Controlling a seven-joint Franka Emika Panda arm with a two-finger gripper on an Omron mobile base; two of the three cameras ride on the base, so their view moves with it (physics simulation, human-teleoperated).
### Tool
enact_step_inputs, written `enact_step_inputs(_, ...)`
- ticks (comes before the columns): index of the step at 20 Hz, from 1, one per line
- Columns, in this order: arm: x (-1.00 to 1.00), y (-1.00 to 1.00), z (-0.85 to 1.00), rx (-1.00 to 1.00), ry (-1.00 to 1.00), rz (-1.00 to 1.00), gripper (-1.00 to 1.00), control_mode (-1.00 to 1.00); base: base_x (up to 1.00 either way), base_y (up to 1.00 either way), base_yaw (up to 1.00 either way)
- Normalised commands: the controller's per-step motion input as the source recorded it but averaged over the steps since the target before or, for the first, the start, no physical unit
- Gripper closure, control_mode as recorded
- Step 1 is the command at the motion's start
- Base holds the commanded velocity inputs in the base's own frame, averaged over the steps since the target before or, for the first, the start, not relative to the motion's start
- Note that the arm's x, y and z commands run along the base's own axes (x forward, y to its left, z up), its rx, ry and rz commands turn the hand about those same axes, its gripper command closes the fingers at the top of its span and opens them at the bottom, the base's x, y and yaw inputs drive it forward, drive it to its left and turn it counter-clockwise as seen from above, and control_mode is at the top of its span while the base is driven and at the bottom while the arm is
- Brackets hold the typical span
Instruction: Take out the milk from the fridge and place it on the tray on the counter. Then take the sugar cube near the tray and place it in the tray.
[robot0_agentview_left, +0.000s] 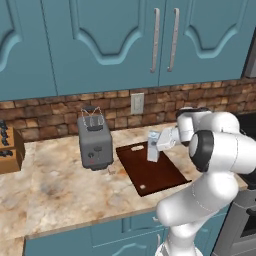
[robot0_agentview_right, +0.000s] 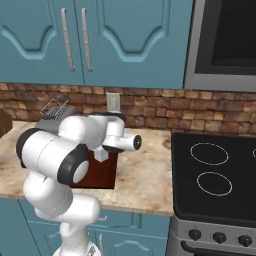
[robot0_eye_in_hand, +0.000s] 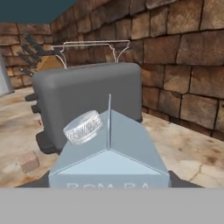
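The tool (robot0_agentview_left: 161, 144) is clamped on the milk carton (robot0_agentview_left: 154, 147), which stands upright on the dark brown tray (robot0_agentview_left: 150, 169) directly below it. Just beyond the tool, past the carton's gable and clear cap (robot0_eye_in_hand: 83, 127), stands the grey toaster (robot0_agentview_left: 94, 140). The small cube (robot0_eye_in_hand: 29, 161) lies on the marbled table (robot0_agentview_left: 55, 192) beside the toaster. Farthest is the brick wall (robot0_agentview_left: 55, 116).

A: Arm (robot0_agentview_left: 210, 165) look?
B: Glossy white shells, fat rounded links, black bands at the joints. Same in the right base view.
A: Wrist end?
B: White cylinder with a dark round end cap, behind the fingers. Hand block is pale grey-white, boxy.
A: Cables, screws, markings?
B: Can't make any out.
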Motion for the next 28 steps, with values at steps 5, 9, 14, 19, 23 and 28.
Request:
enact_step_inputs(5, -0.03, 0.13, -0.11, -0.03, -0.01, 0.00, -1.00, -1.00, 0.00, 0.00, 0.00)
enact_step_inputs(9, -0.04, 0.00, 0.08, 0.00, 0.00, 0.00, -1.00, -1.00, 0.00, 0.00, 0.00)
enact_step_inputs(14, 0.00, 0.00, 0.19, 0.01, 0.00, 0.00, -1.00, -1.00, 0.00, 0.00, 0.00)
enact_step_inputs(19, 0.00, -0.07, 0.46, 0.03, -0.02, 0.00, -1.00, -1.00, 0.00, 0.00, 0.00)
enact_step_inputs(23, 0.00, -0.20, 0.42, 0.07, -0.01, 0.00, -1.00, -1.00, 0.00, 0.00, 0.00)
enact_step_inputs(28, -0.18, -0.40, 0.38, 0.07, -0.07, 0.00, -1.00, -1.00, 0.00, 0.00, 0.00)
